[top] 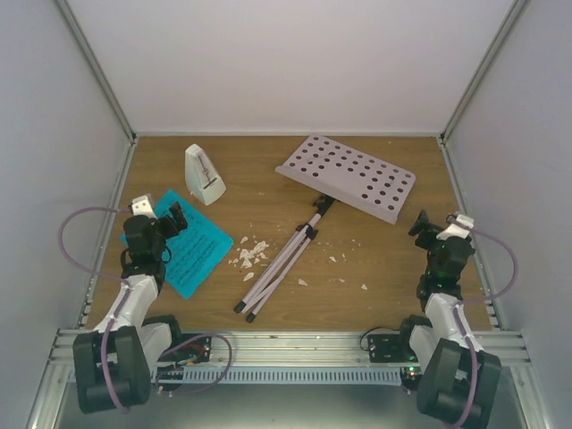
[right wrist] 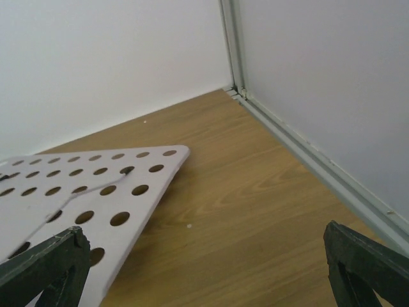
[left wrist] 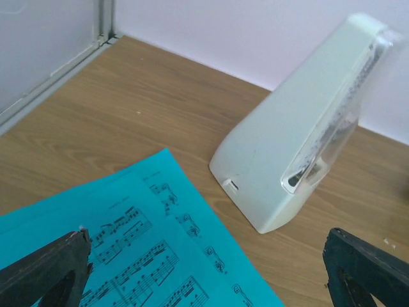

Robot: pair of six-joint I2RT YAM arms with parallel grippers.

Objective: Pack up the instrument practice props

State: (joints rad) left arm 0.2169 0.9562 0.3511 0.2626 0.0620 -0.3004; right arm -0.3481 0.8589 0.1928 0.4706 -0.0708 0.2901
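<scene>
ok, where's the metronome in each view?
Top external: metronome standing upper left, just beyond the cyan sheet music.
Left wrist: metronome right of centre, past the sheet music's corner.
Right wrist: not in it; only the perforated desk shows.
Shared landmark: the cyan sheet music, in top and left wrist.

No words, brands or numbers can be read anywhere. The cyan sheet-music pages (left wrist: pixel 144 252) carry printed black staves and notes, with a line of faint small print above the top staves (too blurred to make out). The white metronome (left wrist: pixel 281 150) shows dark marks behind its clear cover, along the scale, but no figure on it is legible.
</scene>
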